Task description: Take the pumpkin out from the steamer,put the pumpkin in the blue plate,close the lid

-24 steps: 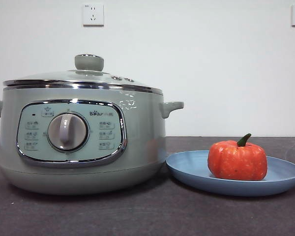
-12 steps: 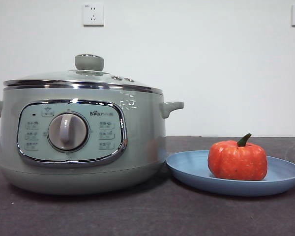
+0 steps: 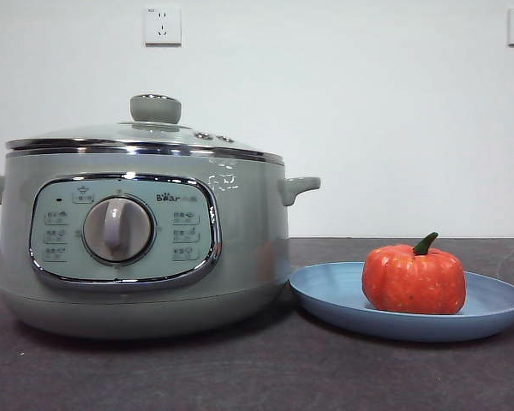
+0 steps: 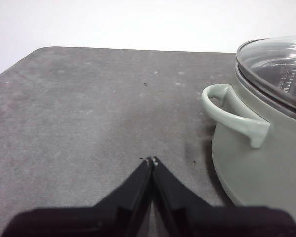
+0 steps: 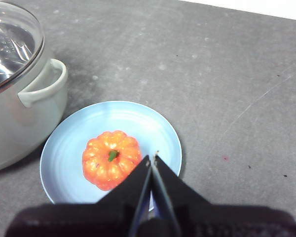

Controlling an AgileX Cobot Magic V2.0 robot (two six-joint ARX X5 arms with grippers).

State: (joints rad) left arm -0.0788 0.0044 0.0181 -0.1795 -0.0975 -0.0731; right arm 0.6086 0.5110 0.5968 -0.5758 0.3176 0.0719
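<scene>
Two grippers, both empty, jaws pressed together. Right gripper: raised above the blue plate, nearer arm to the pumpkin, which sits stem-up on the plate just beside the tips. Left gripper: over bare table, beside the steamer handle. Lid: seated on the steamer. Judgement: nothing appears left to do.

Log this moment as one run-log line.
pumpkin: on blue plate | lid: on steamer | left gripper: shut, empty | right gripper: shut, above plate
</scene>
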